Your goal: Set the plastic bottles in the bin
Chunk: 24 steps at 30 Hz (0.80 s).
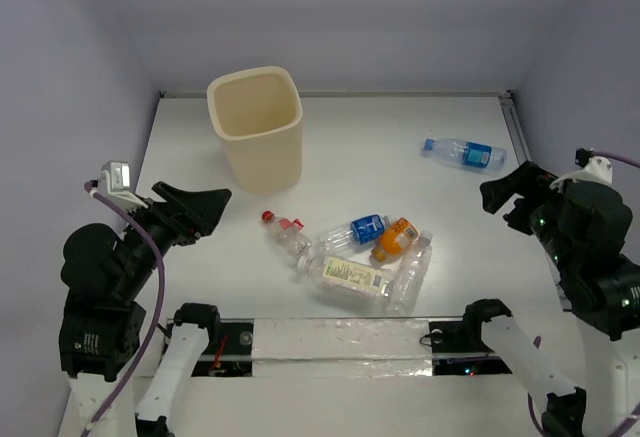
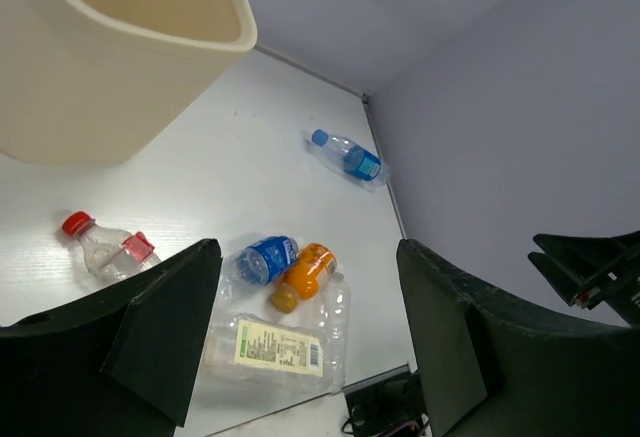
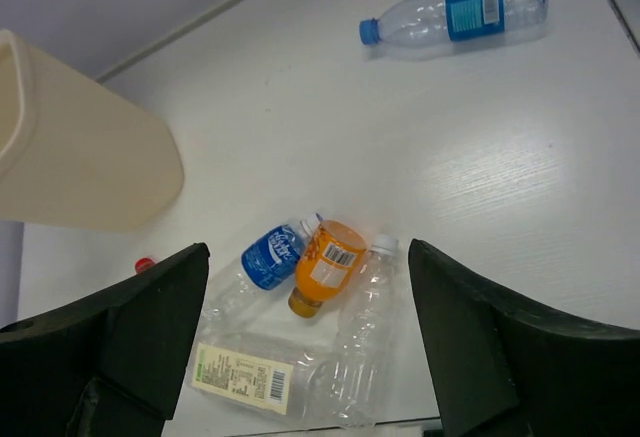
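Both claws gaped wide, holding nothing: left claw [image 1: 212, 212] near the table's [image 1: 360, 157] left edge, right claw [image 1: 495, 205] near its right edge. Bin [image 1: 262, 162] stood upright toward the far-left corner.

Five lay heaped toward the near edge: red-capped bottle [image 1: 285, 232], blue-labelled bottle [image 1: 355, 232], orange bottle [image 1: 396, 238], white-capped bottle [image 1: 412, 270], yellow-labelled bottle [image 1: 350, 277]. Lone blue bottle [image 1: 465, 153] lay near the far-right corner, open room around it.

Likely light, thin-walled, slick, apt to roll; grip across mid-body.
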### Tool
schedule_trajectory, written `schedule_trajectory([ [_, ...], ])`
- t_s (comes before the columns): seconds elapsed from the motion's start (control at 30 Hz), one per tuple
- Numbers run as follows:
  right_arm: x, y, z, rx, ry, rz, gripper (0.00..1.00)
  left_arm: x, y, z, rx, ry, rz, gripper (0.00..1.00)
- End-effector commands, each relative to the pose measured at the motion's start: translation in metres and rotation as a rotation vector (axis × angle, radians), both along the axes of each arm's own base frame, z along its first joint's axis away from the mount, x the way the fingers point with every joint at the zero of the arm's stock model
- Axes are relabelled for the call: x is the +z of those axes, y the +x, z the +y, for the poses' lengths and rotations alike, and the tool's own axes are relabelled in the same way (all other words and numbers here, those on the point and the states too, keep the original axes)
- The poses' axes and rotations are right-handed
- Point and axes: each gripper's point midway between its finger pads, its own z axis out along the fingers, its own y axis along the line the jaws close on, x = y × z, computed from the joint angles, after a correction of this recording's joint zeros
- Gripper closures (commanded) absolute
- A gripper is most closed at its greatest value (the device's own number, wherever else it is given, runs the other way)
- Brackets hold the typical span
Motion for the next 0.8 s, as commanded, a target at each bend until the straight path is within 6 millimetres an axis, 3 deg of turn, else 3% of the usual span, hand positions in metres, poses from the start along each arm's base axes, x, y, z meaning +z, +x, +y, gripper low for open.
schedule_trajectory([
  [0.0, 0.007, 0.024, 0.000, -0.028, 0.002, -0.022, 0.14, -0.002, 0.003, -0.003, -0.016, -0.007, -0.027, 0.32],
  [0.03, 0.006, 0.028, -0.002, -0.039, -0.009, -0.017, 0.16, -0.003, 0.003, -0.008, -0.045, -0.014, -0.023, 0.32],
  [0.07, 0.007, 0.032, -0.002, -0.042, -0.020, -0.017, 0.34, -0.007, 0.003, -0.010, -0.056, -0.014, -0.017, 0.32],
  [0.13, 0.006, 0.045, -0.006, -0.056, -0.065, -0.006, 0.56, -0.009, 0.002, -0.013, -0.080, -0.016, -0.015, 0.33],
  [0.2, 0.007, 0.055, -0.007, -0.055, -0.101, 0.004, 0.82, -0.012, 0.001, -0.016, -0.094, -0.033, -0.024, 0.41],
  [0.27, 0.005, 0.073, -0.009, -0.048, -0.176, 0.032, 0.95, -0.018, 0.000, -0.019, -0.108, -0.054, -0.021, 0.53],
  [0.4, -0.012, 0.113, -0.011, 0.002, -0.340, 0.129, 1.00, -0.035, -0.002, -0.025, -0.147, -0.066, 0.030, 0.79],
  [0.43, -0.018, 0.122, -0.017, 0.008, -0.403, 0.159, 1.00, -0.039, -0.004, -0.026, -0.153, -0.062, 0.049, 0.91],
  [0.47, -0.034, 0.138, -0.018, 0.013, -0.442, 0.218, 1.00, -0.043, -0.006, -0.025, -0.155, -0.053, 0.060, 0.97],
  [0.53, -0.041, 0.156, -0.022, -0.001, -0.492, 0.255, 1.00, -0.050, -0.010, -0.022, -0.146, -0.023, 0.088, 1.00],
  [0.67, -0.076, 0.203, -0.019, 0.023, -0.563, 0.375, 1.00, -0.045, -0.022, -0.025, -0.176, -0.026, 0.084, 1.00],
  [0.7, -0.100, 0.215, -0.020, 0.034, -0.590, 0.460, 1.00, -0.043, -0.025, -0.027, -0.190, -0.023, 0.088, 1.00],
  [0.77, -0.096, 0.231, -0.028, 0.008, -0.656, 0.486, 0.92, -0.045, -0.025, -0.027, -0.212, 0.028, 0.096, 1.00],
])
